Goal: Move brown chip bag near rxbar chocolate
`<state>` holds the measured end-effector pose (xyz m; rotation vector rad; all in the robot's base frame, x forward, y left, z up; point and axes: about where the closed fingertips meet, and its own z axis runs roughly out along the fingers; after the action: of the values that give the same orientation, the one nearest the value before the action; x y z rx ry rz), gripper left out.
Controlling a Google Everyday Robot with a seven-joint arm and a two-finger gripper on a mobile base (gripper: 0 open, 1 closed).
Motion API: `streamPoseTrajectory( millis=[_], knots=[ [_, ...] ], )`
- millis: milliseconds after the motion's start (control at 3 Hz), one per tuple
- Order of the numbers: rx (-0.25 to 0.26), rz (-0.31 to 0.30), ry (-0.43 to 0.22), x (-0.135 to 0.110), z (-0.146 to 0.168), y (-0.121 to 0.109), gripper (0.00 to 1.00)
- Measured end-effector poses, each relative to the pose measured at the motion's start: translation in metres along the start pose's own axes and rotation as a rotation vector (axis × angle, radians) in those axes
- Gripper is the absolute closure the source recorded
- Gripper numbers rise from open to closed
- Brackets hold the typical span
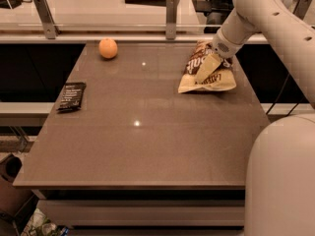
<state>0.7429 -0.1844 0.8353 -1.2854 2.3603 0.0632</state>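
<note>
The brown chip bag (198, 63) lies at the far right of the table, its dark brown half with white lettering toward the back and its cream-yellow half (212, 83) toward the front. My gripper (208, 66) comes in from the upper right and sits right on top of the bag's middle. The rxbar chocolate (72, 96), a small flat black wrapper, lies at the table's left edge, far from the bag.
An orange round fruit (108, 48) sits at the back left. The brown table (147, 146) has a rail with metal posts (171, 16) behind it. My arm's large white link (280, 181) fills the lower right. Clutter lies on the floor at lower left.
</note>
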Motion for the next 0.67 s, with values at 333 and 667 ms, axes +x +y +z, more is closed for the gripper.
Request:
streamPoseTrajectory(
  millis=[333,667],
  knots=[
    [0.0,0.0,0.0,-0.0018,-0.0041,-0.0008,0.65],
    [0.0,0.0,0.0,-0.0035,-0.0077,-0.0015,0.87]
  ],
)
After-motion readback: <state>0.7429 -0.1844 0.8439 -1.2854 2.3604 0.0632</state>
